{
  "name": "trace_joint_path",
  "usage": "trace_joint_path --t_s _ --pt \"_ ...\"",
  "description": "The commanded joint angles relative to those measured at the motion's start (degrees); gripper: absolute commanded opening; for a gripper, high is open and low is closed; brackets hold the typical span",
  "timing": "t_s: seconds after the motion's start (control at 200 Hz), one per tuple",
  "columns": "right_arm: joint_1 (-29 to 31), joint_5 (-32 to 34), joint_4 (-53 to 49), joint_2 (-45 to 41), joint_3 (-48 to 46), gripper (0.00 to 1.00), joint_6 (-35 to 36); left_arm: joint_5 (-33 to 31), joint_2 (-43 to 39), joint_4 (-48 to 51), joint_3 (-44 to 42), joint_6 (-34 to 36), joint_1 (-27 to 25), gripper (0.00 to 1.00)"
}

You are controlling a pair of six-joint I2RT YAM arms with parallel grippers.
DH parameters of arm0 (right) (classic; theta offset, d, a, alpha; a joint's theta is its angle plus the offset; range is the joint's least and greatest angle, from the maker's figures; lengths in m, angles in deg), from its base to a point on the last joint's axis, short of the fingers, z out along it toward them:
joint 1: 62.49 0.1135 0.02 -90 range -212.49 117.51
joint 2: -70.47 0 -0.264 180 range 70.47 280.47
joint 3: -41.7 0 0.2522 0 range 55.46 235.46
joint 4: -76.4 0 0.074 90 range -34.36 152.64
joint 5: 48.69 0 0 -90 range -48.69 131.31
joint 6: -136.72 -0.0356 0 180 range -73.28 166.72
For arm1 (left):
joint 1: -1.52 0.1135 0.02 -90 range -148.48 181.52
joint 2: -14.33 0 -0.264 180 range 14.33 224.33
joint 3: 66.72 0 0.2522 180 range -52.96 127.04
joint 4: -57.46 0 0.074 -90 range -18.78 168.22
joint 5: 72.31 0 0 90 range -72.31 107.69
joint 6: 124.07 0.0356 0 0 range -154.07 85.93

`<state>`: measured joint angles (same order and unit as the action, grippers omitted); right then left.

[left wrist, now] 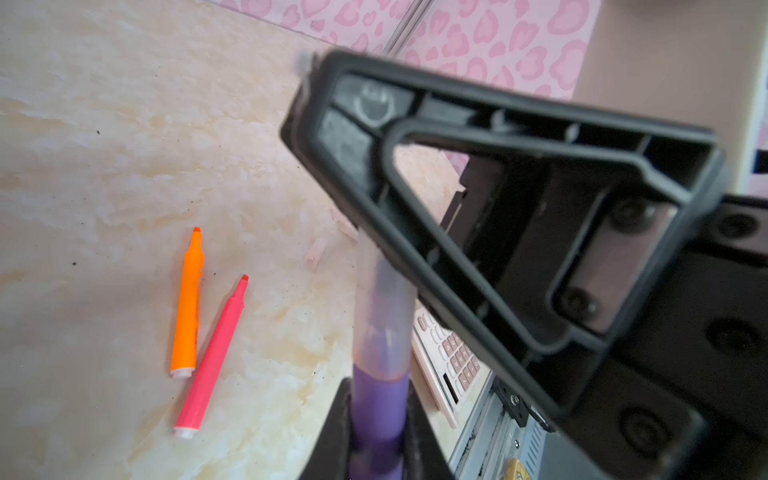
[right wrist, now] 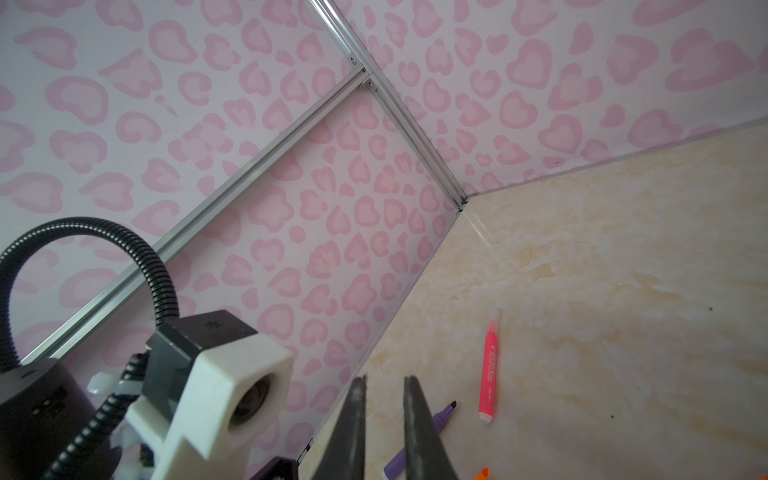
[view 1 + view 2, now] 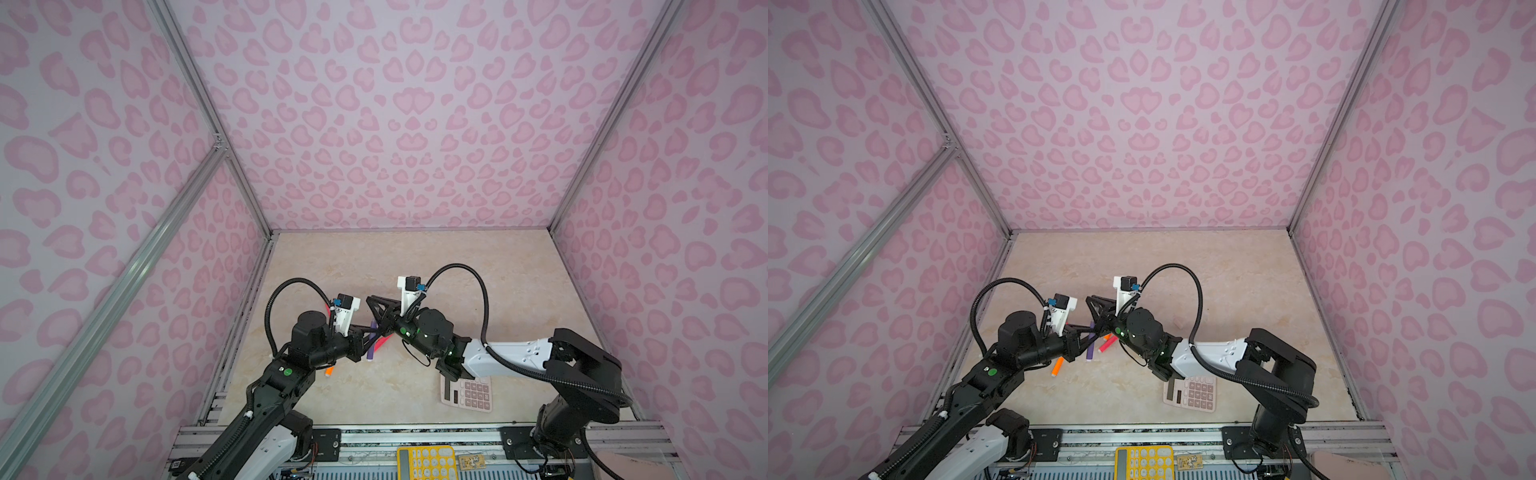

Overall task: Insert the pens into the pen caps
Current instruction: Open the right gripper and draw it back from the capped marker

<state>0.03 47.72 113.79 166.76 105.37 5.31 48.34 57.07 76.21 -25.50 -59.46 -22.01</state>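
1. An orange pen [image 3: 1057,365] with a small white end lies on the beige worktop [image 3: 415,257] at the left, right beside the left arm [image 3: 270,386].
2. The left arm reaches in low from the front left, its wrist turned toward the middle. The left jaws are closed on the barrel of a purple pen [image 1: 378,399], which points straight out from them.
3. A clear cap [image 1: 384,307], cloudy and colourless, sits over that pen's tip. The dark tip shows faintly through it.
4. Under the left arm, a second purple pen [image 3: 1089,350] lies uncapped on the worktop, its white end toward the front.
5. Below where the two arms meet lie a second orange pen [image 1: 187,307] and a pink pen [image 1: 212,357]. Both have bare tapered tips, and their white ends lie close together.
6. Two loose caps [image 1: 314,251] lie near them, pale and hard to make out against the worktop.
7. The right arm [image 3: 507,353] comes in from the front right with its elbow raised and its wrist bent toward the left arm. The right jaws are almost closed. In the left wrist view the far end of the clear cap runs in behind one of them, so they are gripping the cap.
8. A pink calculator [image 3: 467,392] lies on the worktop partly under the right arm. A yellow calculator [image 3: 426,461] sits at the front rail.
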Motion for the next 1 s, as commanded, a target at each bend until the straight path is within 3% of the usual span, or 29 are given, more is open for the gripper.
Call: trace_joint_path --t_s 0.0,0.1,0.265,0.56,0.65,0.735,0.845,1.0 --pt "2.63 -3.89 -7.10 0.44 -0.77 0.00 -0.38 -21.20 -0.07 -9.02 0.90 -3.03 1.20 0.04" --pt "3.28 -1.31 -9.89 0.89 0.27 0.00 -0.13 -28.34 -1.27 -6.59 1.12 -1.56 1.16 0.04" --pt "3.29 -1.83 -12.47 2.92 2.85 0.00 -0.82 -34.19 -3.26 -4.65 1.87 0.50 0.94 0.04" --pt "1.77 -2.11 -12.86 -0.99 1.25 0.00 2.24 -34.04 1.98 -4.52 2.48 -1.22 0.80 0.04" --pt "0.20 -2.77 -12.55 -2.75 -0.15 0.15 2.29 -33.73 4.33 -4.55 2.75 -1.77 0.83 0.04" --pt "-1.26 -3.84 -11.60 -3.61 -1.20 0.34 2.15 -34.27 6.05 -3.64 3.34 -2.20 0.79 0.04" --pt "-2.46 -4.01 -12.57 -4.40 -1.19 0.50 2.44 -37.84 8.10 -0.34 4.86 -2.84 0.90 0.04" --pt "-4.13 -3.58 -12.86 -4.91 -1.95 0.56 2.45 -41.12 13.29 2.76 7.20 -3.35 1.03 0.04"
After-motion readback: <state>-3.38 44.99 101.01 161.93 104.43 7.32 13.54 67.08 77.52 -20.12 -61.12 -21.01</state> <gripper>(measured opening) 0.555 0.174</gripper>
